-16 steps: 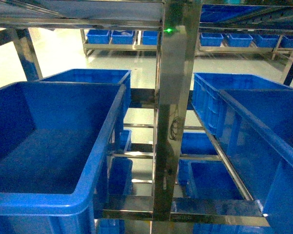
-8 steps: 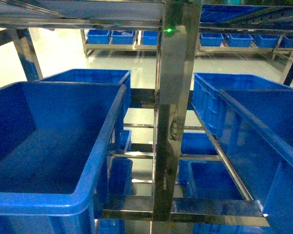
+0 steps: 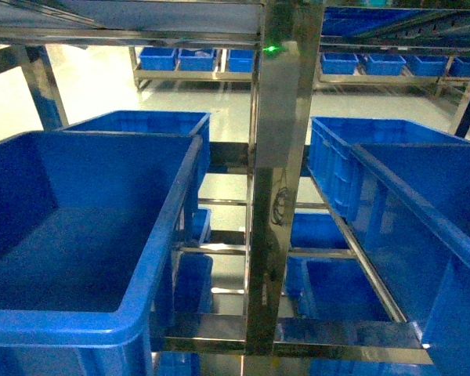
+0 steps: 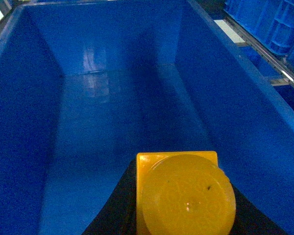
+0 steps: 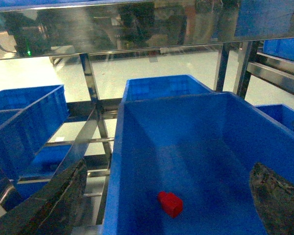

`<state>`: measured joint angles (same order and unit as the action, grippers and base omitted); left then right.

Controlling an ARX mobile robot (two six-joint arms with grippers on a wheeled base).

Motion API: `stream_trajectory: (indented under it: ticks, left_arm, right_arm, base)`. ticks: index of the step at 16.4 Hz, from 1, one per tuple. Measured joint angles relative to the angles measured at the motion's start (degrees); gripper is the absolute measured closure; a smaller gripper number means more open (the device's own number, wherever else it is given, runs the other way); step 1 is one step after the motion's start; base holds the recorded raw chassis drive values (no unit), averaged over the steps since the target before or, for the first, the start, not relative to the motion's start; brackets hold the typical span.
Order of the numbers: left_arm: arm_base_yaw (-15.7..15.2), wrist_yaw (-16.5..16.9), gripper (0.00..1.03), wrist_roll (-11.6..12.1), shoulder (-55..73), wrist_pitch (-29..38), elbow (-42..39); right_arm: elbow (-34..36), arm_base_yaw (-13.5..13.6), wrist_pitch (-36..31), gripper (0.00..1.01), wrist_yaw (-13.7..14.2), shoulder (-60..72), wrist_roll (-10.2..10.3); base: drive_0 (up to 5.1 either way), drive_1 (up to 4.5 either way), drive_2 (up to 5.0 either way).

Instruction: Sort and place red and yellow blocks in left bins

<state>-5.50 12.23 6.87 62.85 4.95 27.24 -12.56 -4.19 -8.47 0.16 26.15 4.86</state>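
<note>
Clearly, my left gripper [image 4: 183,215] kept its jaws closed on the yellow block [image 4: 185,196], above the left bin [image 4: 34,122], not yet dropped. My right gripper [image 5: 166,196] was spread wide and empty, over a bin [image 5: 115,161] holding the red block [image 5: 170,203].

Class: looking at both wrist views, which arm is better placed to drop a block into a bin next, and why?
Left. Its gripper holds the yellow block over a blue bin. The right gripper is open and empty; the red block already lies in its bin.

Dim blue cast, soft focus, floor glare
</note>
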Motion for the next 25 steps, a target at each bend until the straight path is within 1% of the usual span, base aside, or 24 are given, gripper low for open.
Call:
stream_trajectory:
  ticks: [1, 3, 5, 6, 9, 14, 15, 18, 20, 21, 22, 25]
  left_arm:
    - [0.2, -0.5, 0.76, 0.0, 1.6, 1.9, 0.0]
    - [0.5, -1.6, 0.76, 1.3, 8.7, 7.4, 1.6]
    - [1.1, -3.0, 0.76, 2.5, 12.8, 10.3, 4.2]
    - [1.6, -3.7, 0.76, 2.6, 14.9, 11.6, 5.0]
    - [2.3, -5.2, 0.76, 2.6, 20.5, 13.0, 7.2]
    - [2.1, -4.7, 0.76, 2.6, 29.2, 18.1, 12.0]
    - [2.3, -4.8, 0.76, 2.6, 31.3, 18.3, 13.2]
    - [3.0, -6.1, 0.76, 3.6, 35.7, 19.0, 16.9]
    - [3.3, -6.4, 0.76, 3.8, 39.2, 20.0, 19.5]
    - [3.3, -6.2, 0.76, 3.4, 41.6, 20.8, 21.5]
    - [3.3, -5.6, 0.76, 2.5, 44.3, 21.3, 24.0]
    - [3.1, -5.6, 0.76, 2.0, 47.2, 21.3, 26.8]
  right_arm:
    - [0.0, 0.0, 0.0, 0.03, 0.0, 0.0, 0.0]
    - [0.0, 0.0, 0.0, 0.03, 0.0, 0.0, 0.0]
    - [0.0, 0.0, 0.0, 0.03, 0.0, 0.0, 0.0]
    - [0.0, 0.0, 0.0, 0.03, 0.0, 0.0, 0.0]
    - [0.0, 0.0, 0.0, 0.03, 0.0, 0.0, 0.0]
    - [0.0, 0.0, 0.0, 0.03, 0.0, 0.0, 0.0]
    - [0.0, 0.0, 0.0, 0.03, 0.0, 0.0, 0.0]
    - [0.0, 0.0, 0.0, 0.03, 0.0, 0.0, 0.0]
    - [0.0, 0.0, 0.0, 0.03, 0.0, 0.0, 0.0]
    - [0.0, 0.0, 0.0, 0.03, 0.0, 0.0, 0.0]
    - [0.0, 0.0, 0.0, 0.03, 0.0, 0.0, 0.0]
    - [0.0, 0.0, 0.0, 0.03, 0.0, 0.0, 0.0]
  base:
    - [0.0, 0.00, 0.0]
    - [0.0, 0.00, 0.0]
    - [0.0, 0.00, 0.0]
    - [0.0, 0.00, 0.0]
    - [0.0, 0.00, 0.0]
    - [0.0, 0.00, 0.0]
    - [0.0, 0.00, 0.0]
    - [0.0, 0.00, 0.0]
    - [0.0, 0.00, 0.0]
    - [0.0, 0.00, 0.0]
    - [0.0, 0.00, 0.0]
    - [0.0, 0.00, 0.0]
